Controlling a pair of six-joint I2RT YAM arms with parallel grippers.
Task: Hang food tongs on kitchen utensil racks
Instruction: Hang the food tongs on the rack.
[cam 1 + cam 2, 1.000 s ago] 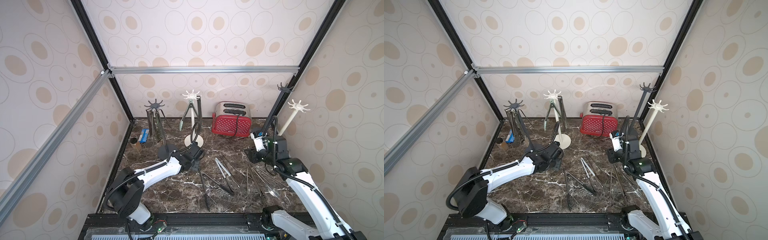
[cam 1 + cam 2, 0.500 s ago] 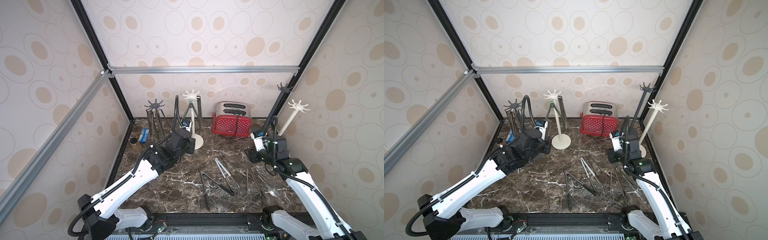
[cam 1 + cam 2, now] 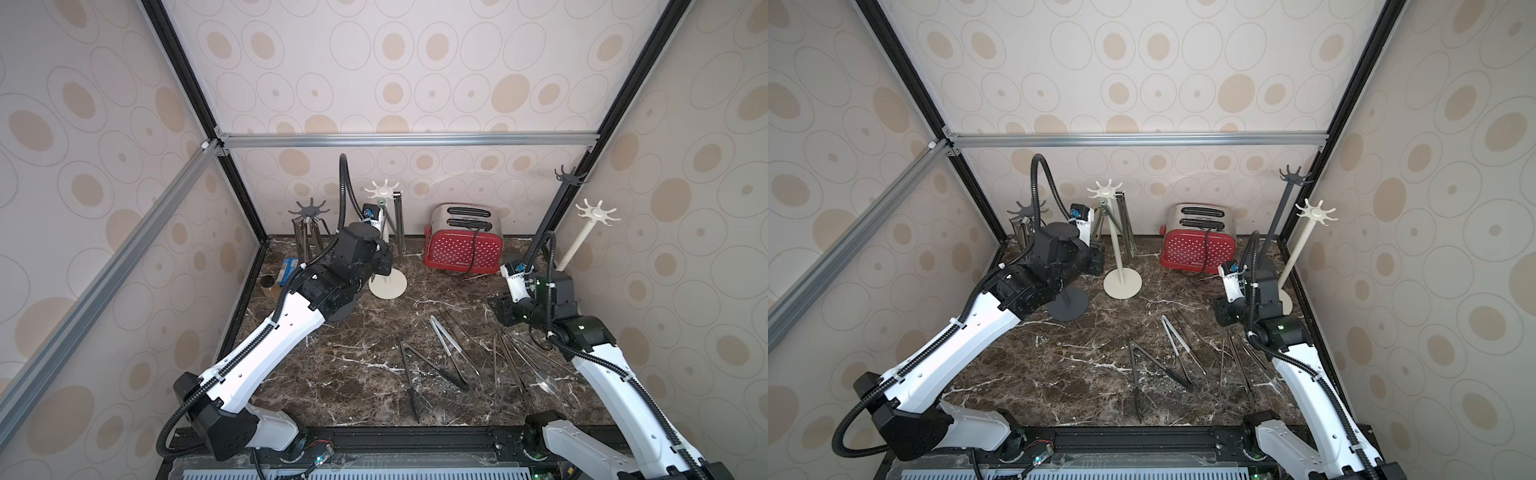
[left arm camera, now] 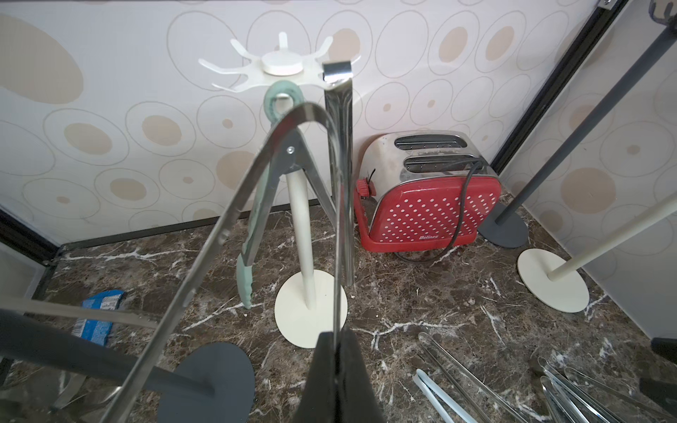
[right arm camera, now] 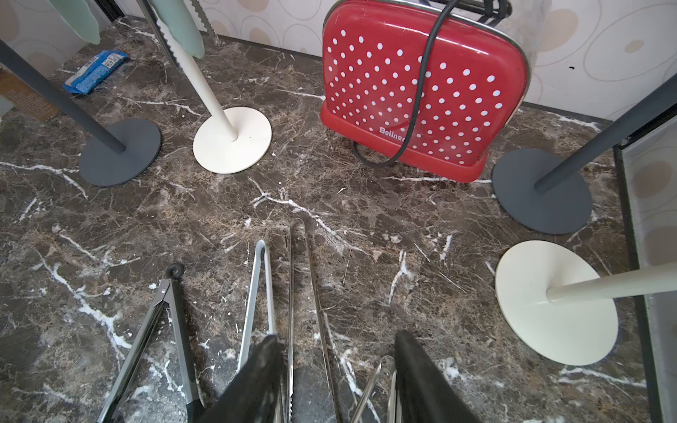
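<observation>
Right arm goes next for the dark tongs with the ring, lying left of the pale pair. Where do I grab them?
Probably grip the dark tongs near the hinged end, just behind the ring, where both legs run close. Come straight down, jaws across the pair: they lie flat on the marble, apart from the pale tongs, leaving the ring free for a hook.

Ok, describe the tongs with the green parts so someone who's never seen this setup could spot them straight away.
Find the red toaster at the back wall; beside it stands a cream-white rack with tongs hanging under its star crown. Yours is the green-trimmed pair, with a pale green ring on top and pale green tips, unlike the all-steel pair hanging next to it.
</observation>
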